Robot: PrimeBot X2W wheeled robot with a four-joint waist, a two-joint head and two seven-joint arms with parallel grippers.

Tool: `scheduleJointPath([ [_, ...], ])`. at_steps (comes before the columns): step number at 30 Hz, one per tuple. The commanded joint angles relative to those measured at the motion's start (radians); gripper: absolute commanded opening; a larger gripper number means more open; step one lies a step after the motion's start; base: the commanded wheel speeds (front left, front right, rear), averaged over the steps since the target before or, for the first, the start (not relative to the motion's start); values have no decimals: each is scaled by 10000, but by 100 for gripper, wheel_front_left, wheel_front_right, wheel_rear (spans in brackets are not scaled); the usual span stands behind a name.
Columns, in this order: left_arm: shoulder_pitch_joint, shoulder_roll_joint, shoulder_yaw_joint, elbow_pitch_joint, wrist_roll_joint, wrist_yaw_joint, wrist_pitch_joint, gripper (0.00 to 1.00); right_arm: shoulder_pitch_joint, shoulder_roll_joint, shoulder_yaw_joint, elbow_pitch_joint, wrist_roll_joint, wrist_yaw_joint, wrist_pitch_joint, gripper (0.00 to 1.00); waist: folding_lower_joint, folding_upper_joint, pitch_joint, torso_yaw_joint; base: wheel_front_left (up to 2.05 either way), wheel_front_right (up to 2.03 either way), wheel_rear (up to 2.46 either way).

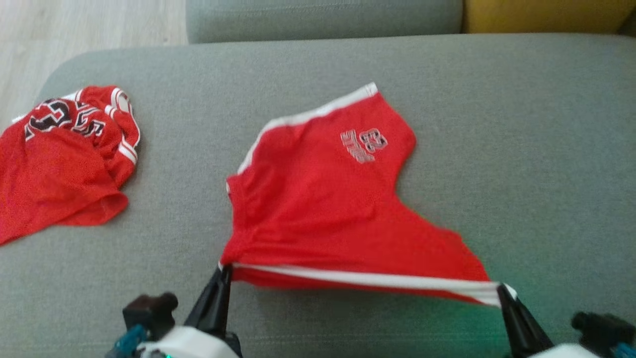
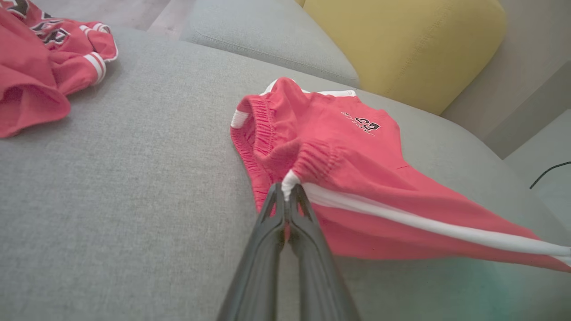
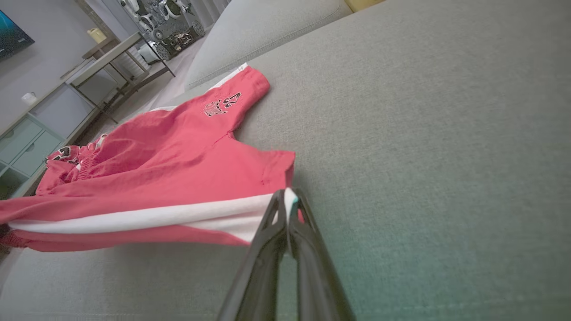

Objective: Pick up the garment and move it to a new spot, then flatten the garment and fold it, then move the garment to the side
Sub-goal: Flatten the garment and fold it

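Left tool (image 1: pixel 226 269), right tool (image 1: pixel 502 288): garment (image 1: pixel 323 199) between.

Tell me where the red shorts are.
Head view: the red shorts lie mid-seat on the gray sofa, right of the red jersey, near edge held by left gripper and right gripper.

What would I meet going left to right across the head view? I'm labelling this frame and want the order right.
crumpled red jersey → left pincer, shut on the waistband corner → red shorts, stretched out over the grey sofa → right pincer, shut on the other end of the white stripe.
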Motion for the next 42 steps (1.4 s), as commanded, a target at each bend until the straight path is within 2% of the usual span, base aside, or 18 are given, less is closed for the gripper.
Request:
scheduleJointPath([
  [1,-8,161,363,-657,-86,160,100,0,99,-101,-7,-719,60,65,178,0,1,-1,-169,-46,0,0,0],
  [4,492,269,391,-1270,-162,390,402,0,601,-100,-159,-1516,40,65,505,0,1,-1,-281,-62,0,0,0],
  [8,523,402,425,-1591,-187,473,652,0,549,-99,-524,-1854,-221,65,850,0,1,-1,-273,46,0,0,0],
  [11,53,487,431,-1544,-194,368,839,0,-265,-98,-673,-1699,-486,65,1057,0,1,-1,-39,174,0,0,0],
  [14,-726,550,391,-1166,-280,83,1090,0,-1630,-98,-600,-1130,-715,65,1195,0,1,-1,266,385,0,0,0],
  [21,-2789,394,508,-1,-807,-587,1490,0,-5797,-201,199,1420,-1213,65,1105,0,1,-1,1419,802,0,0,0],
  [22,-3309,237,630,352,-1135,-791,1506,0,-6927,-332,469,2384,-1219,65,967,0,1,-1,1709,956,0,0,0],
  [27,-4659,-202,744,1501,-1920,-1357,1725,0,-9287,-782,816,4752,-1098,65,500,0,1,-1,2535,1537,0,0,0],
  [31,-5715,-526,580,2551,-2112,-1658,1656,0,-10662,-1118,1110,6387,-1009,65,74,0,1,-1,3018,1913,0,0,0],
  [32,-5715,-526,580,2551,-2112,-1658,1656,0,-10662,-1118,1110,6387,-1009,65,74,0,1,-1,3018,1913,0,0,0],
  [39,-6898,-774,243,4251,-2265,-1976,1306,0,-12062,-1299,1757,8647,-856,65,-548,0,1,-1,3516,2148,0,0,0],
  [40,-7003,-787,157,4451,-2265,-2010,1266,0,-12158,-1283,1815,8889,-817,65,-678,15,1,-1,3536,2151,0,0,0],
  [41,-7079,-797,93,4622,-2277,-2039,1197,19,-12228,-1252,1893,9096,-782,65,-828,47,1,-1,3548,2139,0,0,0],
  [42,-7123,-808,46,4768,-2304,-2062,1103,48,-12273,-1218,1990,9273,-746,65,-993,100,1,-1,3547,2123,0,0,0],
])
